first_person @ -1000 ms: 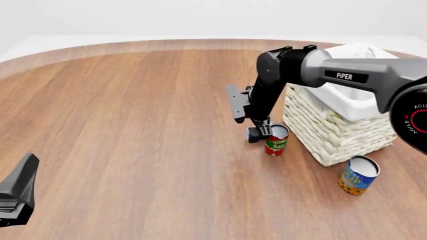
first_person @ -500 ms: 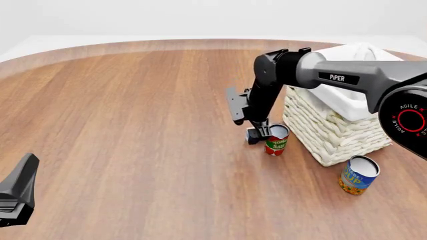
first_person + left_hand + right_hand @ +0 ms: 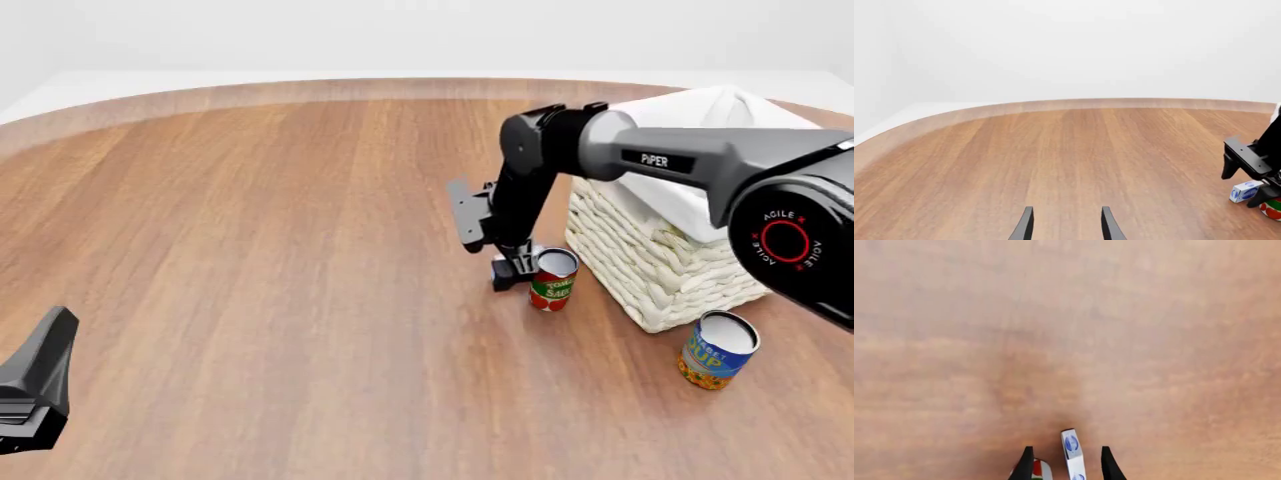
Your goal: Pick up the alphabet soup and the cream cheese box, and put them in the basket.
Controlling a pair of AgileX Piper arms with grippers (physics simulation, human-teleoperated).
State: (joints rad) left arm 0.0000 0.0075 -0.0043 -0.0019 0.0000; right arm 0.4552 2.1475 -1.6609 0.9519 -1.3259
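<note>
Beside the basket, on its left side in the front view, your right gripper points down at the table, just left of a slim red-and-green can. From the front you cannot make out what sits between the fingers; the arm and the can crowd that spot. The right wrist view settles part of it: the cream cheese box stands on edge between the two fingertips, running out of the picture at the edge. A gap shows on each side of the box, so the claw reads as spread around it, not clamped. A sliver of the red-and-green can shows by the other fingertip, mostly cut off.

The left wrist view catches the box as a small blue-and-white block under the right gripper, half covered by the fingers.

The alphabet soup stands upright near the basket's front corner, apart from it and untouched.

Your left gripper shows only two fingertips, parted, nothing between them. In the front view just a dark piece of it is visible, far left of the basket.
</note>
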